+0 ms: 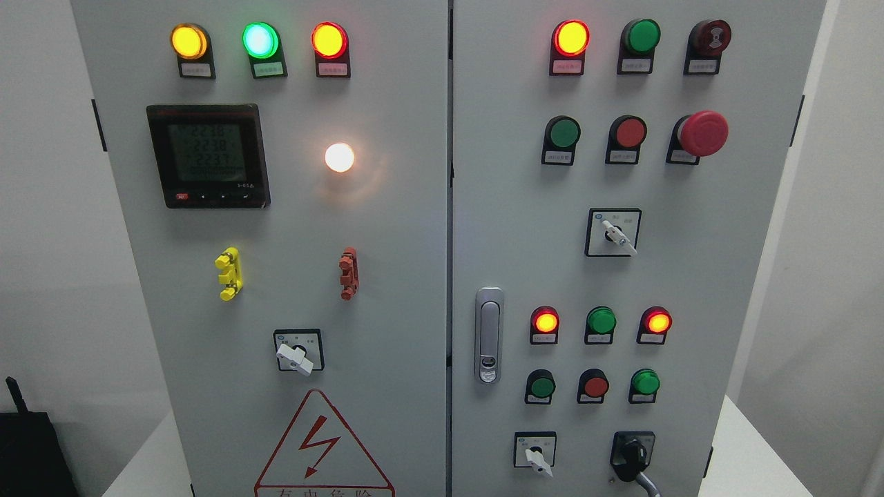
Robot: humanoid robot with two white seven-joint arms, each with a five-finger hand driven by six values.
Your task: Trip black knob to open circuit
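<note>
The black knob [632,456] sits at the lower right of the right cabinet door, on a black square plate. Its handle points down and to the right, toward the bottom edge. To its left is a small selector switch [535,454] with a white handle. Neither of my hands shows in the head view.
A grey two-door control cabinet fills the view. The right door carries lit lamps [545,322], push buttons, a red mushroom stop button [701,133], a white-handled selector [615,233] and a metal door latch [488,335]. The left door has a digital meter [207,156] and another selector [298,353].
</note>
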